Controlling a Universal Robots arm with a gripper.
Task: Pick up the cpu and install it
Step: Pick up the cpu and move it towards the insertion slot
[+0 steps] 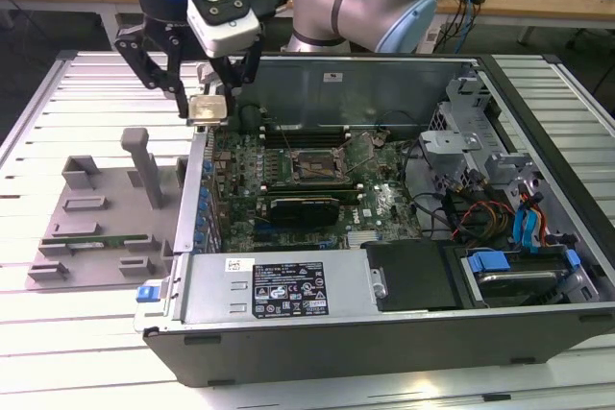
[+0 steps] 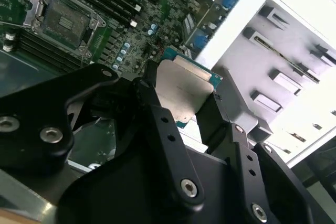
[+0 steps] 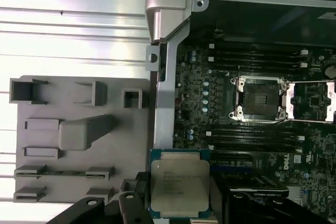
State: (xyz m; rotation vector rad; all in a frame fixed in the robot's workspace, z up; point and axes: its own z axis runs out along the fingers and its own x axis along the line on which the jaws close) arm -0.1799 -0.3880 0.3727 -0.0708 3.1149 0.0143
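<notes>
Exterior view, claw: the gripper (image 1: 209, 101) is pinching the cpu (image 1: 209, 110) by two opposite edges, up in the air.
Exterior view, where: it hangs right above the PC case (image 1: 336, 357) wall on the exterior view's left, near the case's far corner. The grey parts holder (image 1: 96, 208) is on one side and the motherboard (image 1: 375, 201) on the other.
Exterior view, socket: the CPU socket (image 1: 314, 166) sits mid-board, well apart from the chip.
Second wrist view: black fingers (image 2: 152, 100) are clamped on the cpu (image 2: 186, 85), silvery lid showing. The CPU socket (image 2: 65, 22) is off toward the middle of the board.
First wrist view: the cpu (image 3: 180, 184) straddles the case edge — the parts holder (image 3: 79, 129) is beside it, and the CPU socket (image 3: 258, 98) has its metal frame flipped open.
</notes>
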